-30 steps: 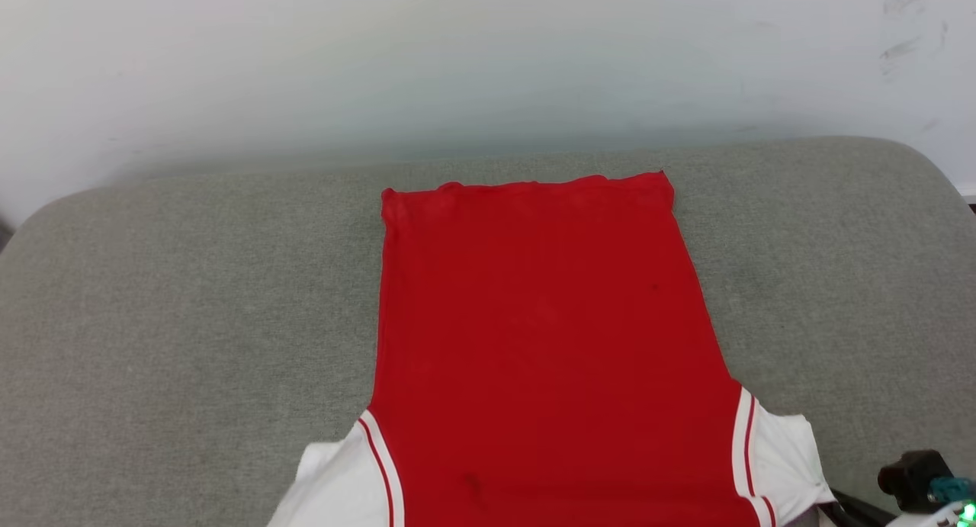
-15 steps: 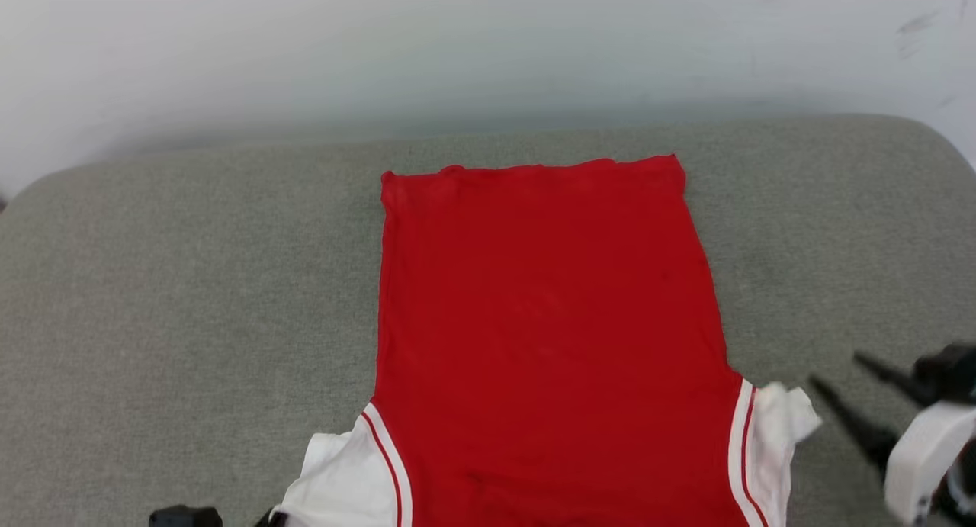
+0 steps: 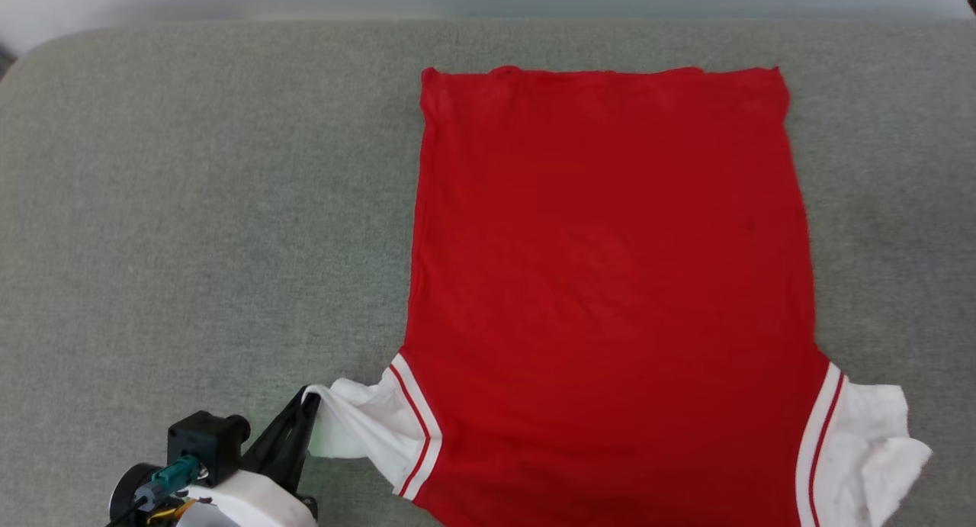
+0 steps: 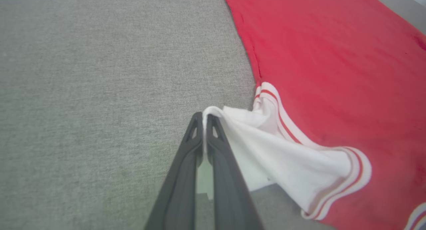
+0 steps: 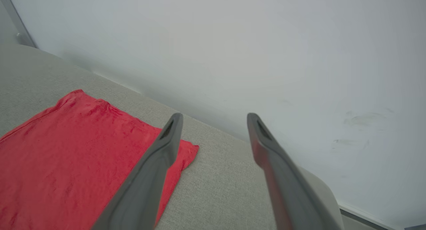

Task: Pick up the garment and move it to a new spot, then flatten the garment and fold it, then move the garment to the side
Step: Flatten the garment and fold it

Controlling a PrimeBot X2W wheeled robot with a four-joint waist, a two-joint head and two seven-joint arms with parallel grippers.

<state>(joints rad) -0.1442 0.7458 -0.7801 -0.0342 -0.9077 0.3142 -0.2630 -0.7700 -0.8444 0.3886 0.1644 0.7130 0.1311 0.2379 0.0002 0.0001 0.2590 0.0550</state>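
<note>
Rightward from the left fingers (image 4: 181,170), clenched on its white sleeve (image 4: 266,146), lies the red jersey (image 3: 610,268); right fingers (image 5: 156,170) splayed, empty.

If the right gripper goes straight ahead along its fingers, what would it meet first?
Probably the pale wall. The right gripper, open, points past the garment's far corner and over the grey cushion's back edge; depth is unclear, so it might graze that edge first.

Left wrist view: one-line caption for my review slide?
Left pincer shut on a white corner of the red jersey beside its striped armhole trim, over grey upholstery.
</note>
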